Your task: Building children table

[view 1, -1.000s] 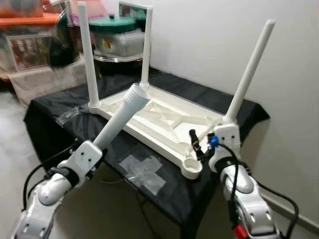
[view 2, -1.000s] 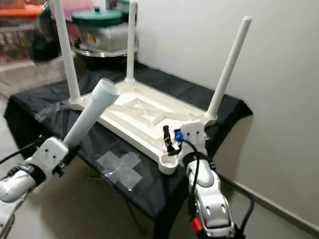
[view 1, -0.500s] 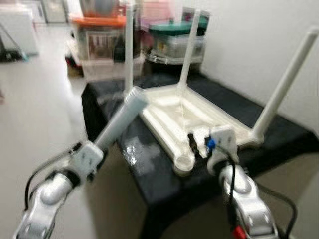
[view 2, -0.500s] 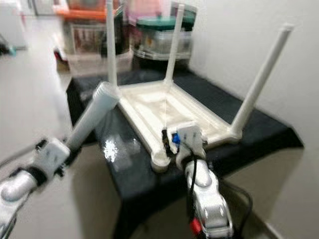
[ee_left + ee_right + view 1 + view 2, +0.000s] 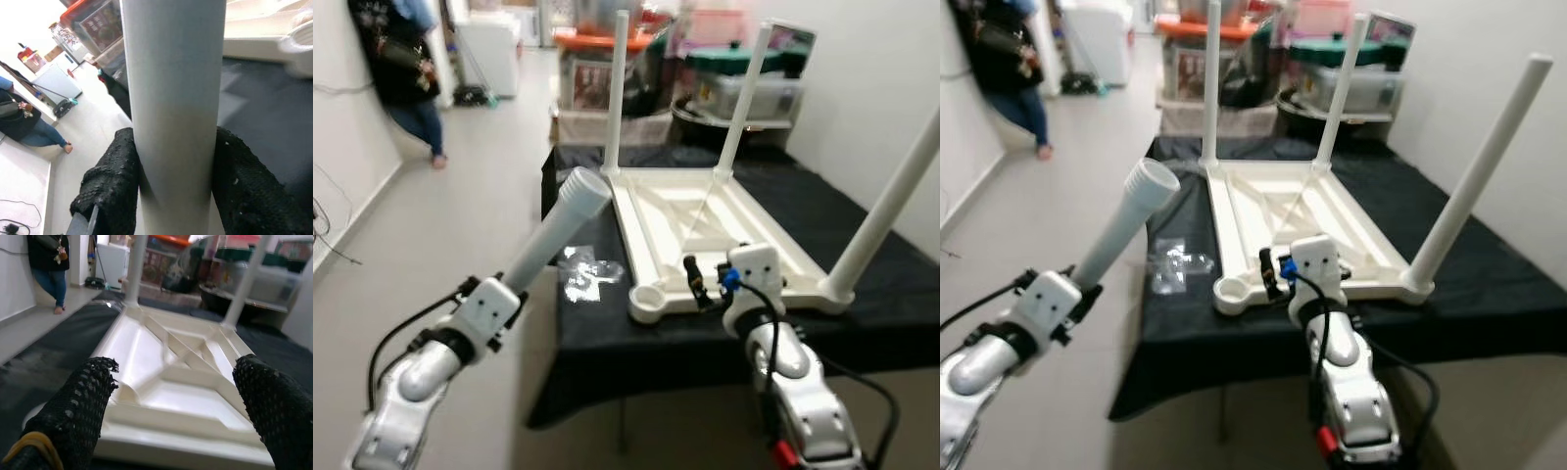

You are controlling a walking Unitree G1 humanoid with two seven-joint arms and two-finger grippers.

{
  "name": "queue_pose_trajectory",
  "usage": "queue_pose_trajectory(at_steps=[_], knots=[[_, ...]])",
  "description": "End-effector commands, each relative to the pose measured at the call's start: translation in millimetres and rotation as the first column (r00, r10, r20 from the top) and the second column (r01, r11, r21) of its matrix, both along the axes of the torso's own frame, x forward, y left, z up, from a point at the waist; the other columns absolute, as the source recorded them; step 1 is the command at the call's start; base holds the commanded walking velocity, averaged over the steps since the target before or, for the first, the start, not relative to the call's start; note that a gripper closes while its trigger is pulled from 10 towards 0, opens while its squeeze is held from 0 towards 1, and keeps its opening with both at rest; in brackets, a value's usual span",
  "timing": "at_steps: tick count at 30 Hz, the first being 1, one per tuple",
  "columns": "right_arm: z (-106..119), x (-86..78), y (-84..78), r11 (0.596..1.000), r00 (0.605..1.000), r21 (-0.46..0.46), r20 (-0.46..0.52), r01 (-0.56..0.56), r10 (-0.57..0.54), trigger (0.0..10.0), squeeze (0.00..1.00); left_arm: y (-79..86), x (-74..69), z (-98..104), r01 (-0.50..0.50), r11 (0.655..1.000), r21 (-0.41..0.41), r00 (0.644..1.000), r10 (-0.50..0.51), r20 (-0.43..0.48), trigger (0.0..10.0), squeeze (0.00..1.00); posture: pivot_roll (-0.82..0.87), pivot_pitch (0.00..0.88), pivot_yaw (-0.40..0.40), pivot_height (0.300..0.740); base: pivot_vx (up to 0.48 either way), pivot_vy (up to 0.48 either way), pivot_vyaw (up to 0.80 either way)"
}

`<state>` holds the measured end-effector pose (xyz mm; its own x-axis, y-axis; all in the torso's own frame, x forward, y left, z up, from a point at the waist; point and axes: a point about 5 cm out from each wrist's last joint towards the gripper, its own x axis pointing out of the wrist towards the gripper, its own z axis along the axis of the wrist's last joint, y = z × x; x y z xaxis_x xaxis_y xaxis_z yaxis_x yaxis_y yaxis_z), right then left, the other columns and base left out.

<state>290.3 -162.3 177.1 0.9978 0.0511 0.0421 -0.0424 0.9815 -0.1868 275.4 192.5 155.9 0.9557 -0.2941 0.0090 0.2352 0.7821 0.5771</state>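
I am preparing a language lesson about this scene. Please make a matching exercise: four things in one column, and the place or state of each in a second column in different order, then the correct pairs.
Things:
1. loose table leg
2. empty leg socket
3. right gripper
4. person

Places or states:
A. open, near the edge of the upside-down tabletop
B. standing on the floor beside the wall, far off
C. clamped in the left gripper
D. at the tabletop's near corner, with no leg in it

Pairs: 1-C, 2-D, 3-A, 4-B
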Motion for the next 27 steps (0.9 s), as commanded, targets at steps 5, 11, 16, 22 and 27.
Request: queue_pose_trajectory(at_steps=[5,11,16,22,27], knots=[[1.5,3.8,-8.3,0.995,0.999,0.097,-0.008,0.039,-0.038,10.0,0.0,0.7,3.8,6.1,-0.017,1.0,0.0,0.999,0.017,0.034,10.0,0.0,0.07,0.0,-0.071,0.74,0.0,-0.096,0.16],[-2.6,4.2,-11.1,0.971,0.998,0.234,-0.06,0.038,-0.025,10.0,0.0,-1.0,6.4,6.0,-0.014,1.0,0.016,0.999,0.014,0.039,10.0,0.0,0.07,0.0,-0.07,0.74,0.0,0.0,0.0],[-2.6,4.9,-13.9,0.9,0.996,0.435,-0.087,0.027,0.013,10.0,0.0,-3.7,8.5,6.4,-0.006,0.999,0.033,0.999,0.004,0.048,10.0,0.0,0.06,0.0,-0.069,0.74,0.0,0.0,0.0],[4.3,5.3,-9.4,0.772,0.992,0.632,-0.047,-0.061,0.117,10.0,0.0,-6.7,15.3,8.3,0.018,0.998,0.052,0.998,-0.021,0.061,10.0,0.0,0.06,0.0,-0.066,0.74,0.0,0.0,0.0],[16.4,-4.3,14.4,0.677,0.948,0.686,0.06,-0.267,0.313,10.0,0.0,-14.8,29.9,16.4,0.087,0.993,0.076,0.993,-0.092,0.067,10.0,0.0,0.05,0.0,-0.061,0.74,0.0,0.0,0.0]])
